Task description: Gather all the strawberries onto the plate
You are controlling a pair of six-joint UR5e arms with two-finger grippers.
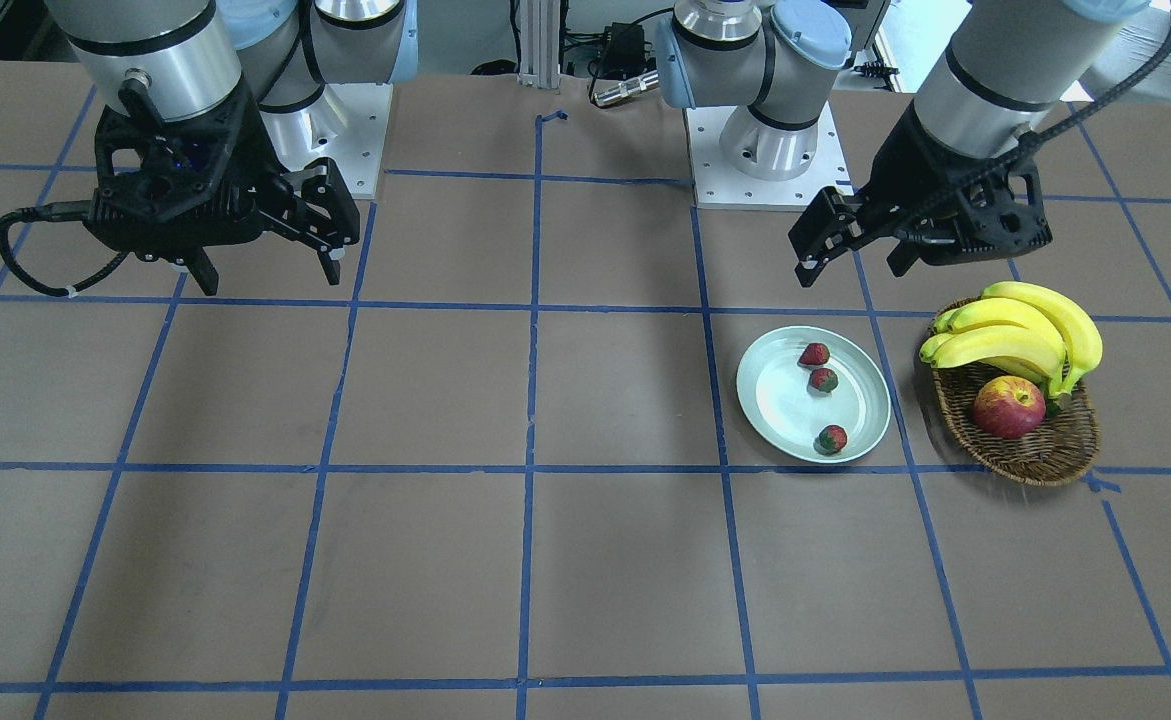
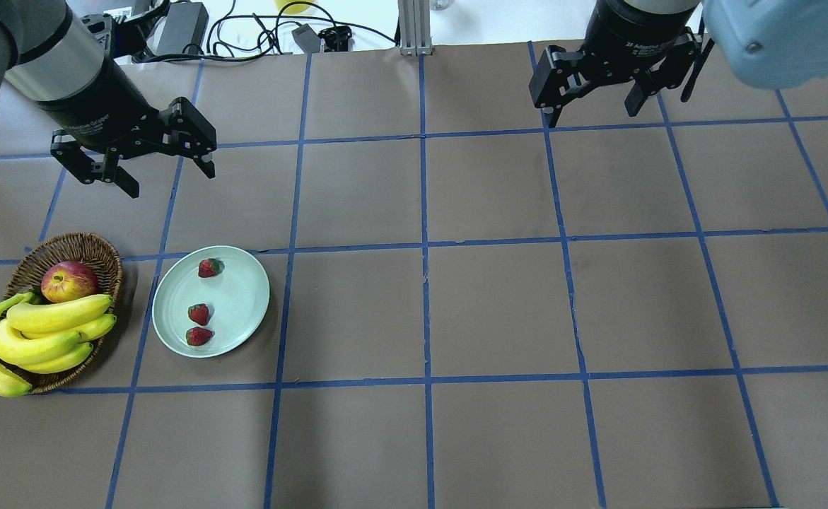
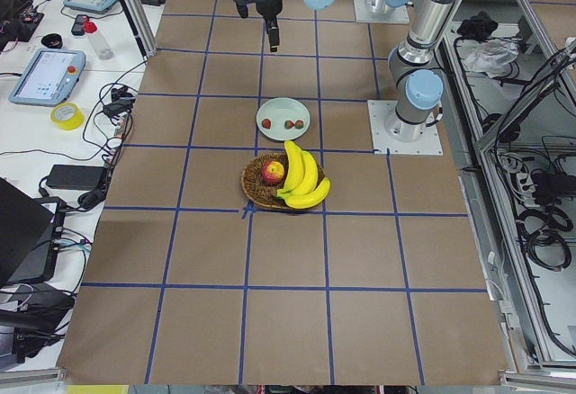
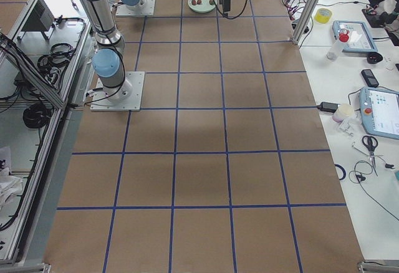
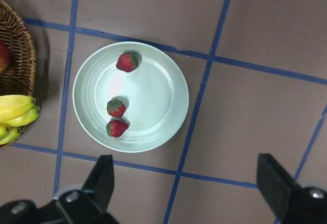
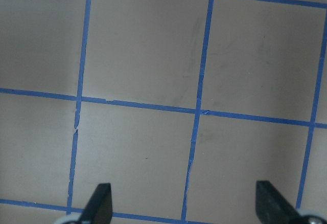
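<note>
Firstly, in the front-facing view all three strawberries (image 1: 823,379) lie inside the plate (image 1: 767,400). Two are close together toward the robot's side, and one lies alone near the opposite rim. Just beside the plate stands a wicker basket (image 1: 1045,460) with bananas (image 1: 1025,330) and an apple (image 1: 1008,407). The left pincer (image 1: 852,268) hangs above the tabletop (image 1: 545,560) near the plate, with jaws spread wide and holding nothing. The right pincer (image 1: 268,278) hangs well apart on the other side, also wide and empty. From overhead, the plate sits between the basket and the table's middle, and both pincers hang beyond it, each wide. The left wrist view looks down on the plate with its three berries, the jaws far apart at the lower edge. The right wrist view shows brown tabletop crossed by blue tape lines (image 6: 198,112), its jaws equally wide.
</note>
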